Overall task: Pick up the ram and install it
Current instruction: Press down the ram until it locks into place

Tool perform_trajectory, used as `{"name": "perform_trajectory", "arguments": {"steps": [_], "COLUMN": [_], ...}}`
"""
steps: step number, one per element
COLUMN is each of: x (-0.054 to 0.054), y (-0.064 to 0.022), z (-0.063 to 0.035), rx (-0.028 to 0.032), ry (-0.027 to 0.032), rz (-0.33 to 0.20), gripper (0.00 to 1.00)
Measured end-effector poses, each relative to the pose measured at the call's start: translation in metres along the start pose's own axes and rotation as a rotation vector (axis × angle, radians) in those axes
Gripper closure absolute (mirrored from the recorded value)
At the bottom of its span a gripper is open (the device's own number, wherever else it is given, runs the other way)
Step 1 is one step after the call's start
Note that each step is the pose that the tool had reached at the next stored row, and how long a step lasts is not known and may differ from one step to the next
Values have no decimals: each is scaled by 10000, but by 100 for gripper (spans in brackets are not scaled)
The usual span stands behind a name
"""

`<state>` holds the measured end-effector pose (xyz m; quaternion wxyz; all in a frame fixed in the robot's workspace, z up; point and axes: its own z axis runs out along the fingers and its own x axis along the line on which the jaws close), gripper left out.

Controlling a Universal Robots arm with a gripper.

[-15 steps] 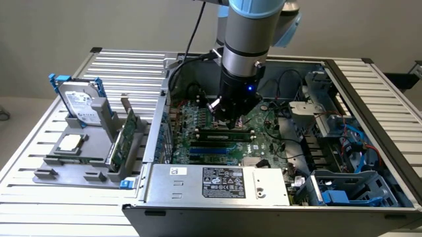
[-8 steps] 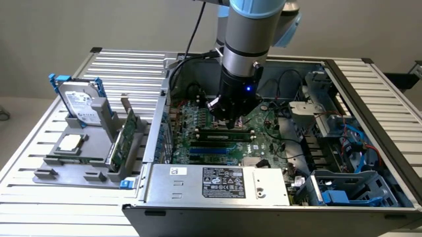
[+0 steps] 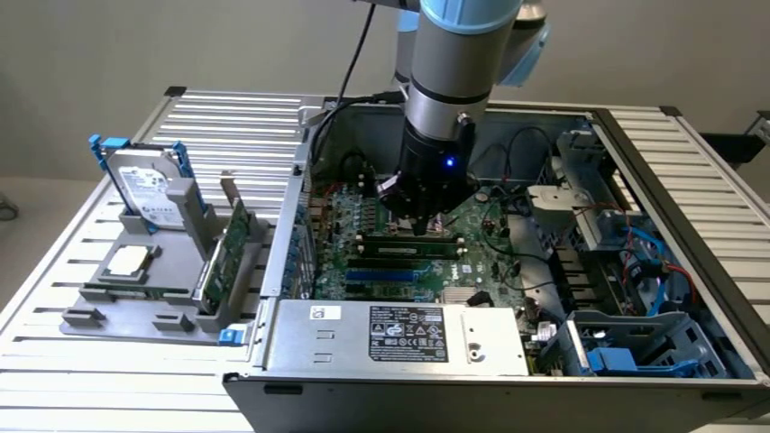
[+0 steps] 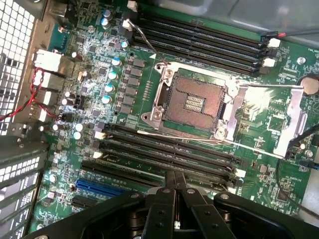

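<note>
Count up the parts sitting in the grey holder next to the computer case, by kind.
hard drive: 1
processor chip: 1
green expansion card: 1
Total: 3
A thin strip in the front slot of the grey holder is too unclear to count.

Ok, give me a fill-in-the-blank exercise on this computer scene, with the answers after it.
1. The gripper hangs inside the open computer case, over the ____.
2. In the wrist view, the gripper's fingers are ____.
3. The processor socket on the motherboard is ____.
4. On the grey tray, the hard drive sits in a holder of ____ colour.

Missing words: motherboard; shut; empty; blue
</note>
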<state>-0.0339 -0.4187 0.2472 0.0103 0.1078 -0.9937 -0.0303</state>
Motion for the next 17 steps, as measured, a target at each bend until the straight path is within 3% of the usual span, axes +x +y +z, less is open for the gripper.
{"name": "perform_trajectory", "arguments": {"steps": [10, 17], "x": [0, 0], "y": [0, 0], "z": [0, 0], "rx": [-21, -24], "ry": [-43, -45], "rz": [1381, 1401], "gripper": [89, 89]}}
